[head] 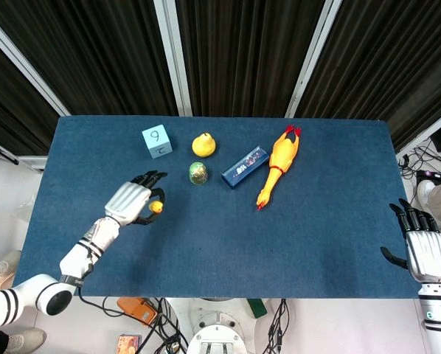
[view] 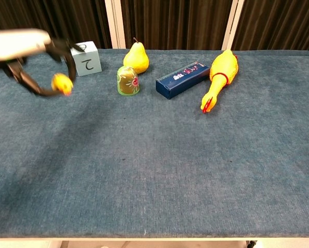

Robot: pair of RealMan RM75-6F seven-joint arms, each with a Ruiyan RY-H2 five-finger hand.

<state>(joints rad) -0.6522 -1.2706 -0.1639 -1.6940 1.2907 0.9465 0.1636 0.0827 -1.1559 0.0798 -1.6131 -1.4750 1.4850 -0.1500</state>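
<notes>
My left hand [head: 132, 202] [view: 30, 57] is raised above the left part of the blue table [head: 316, 228] and pinches a small yellow duck toy [head: 155, 207] [view: 62, 83] between its thumb and fingers. The duck hangs clear of the cloth. My right hand [head: 425, 247] hovers off the table's right front corner with its fingers apart and nothing in it; the chest view does not show it.
At the back stand a pale blue numbered cube [head: 156, 141] [view: 86, 58], a yellow pear [head: 203, 144] [view: 135, 58], a green painted egg-shaped toy [head: 198, 173] [view: 128, 80], a dark blue box [head: 245, 167] [view: 183, 79] and a rubber chicken [head: 279, 163] [view: 220, 75].
</notes>
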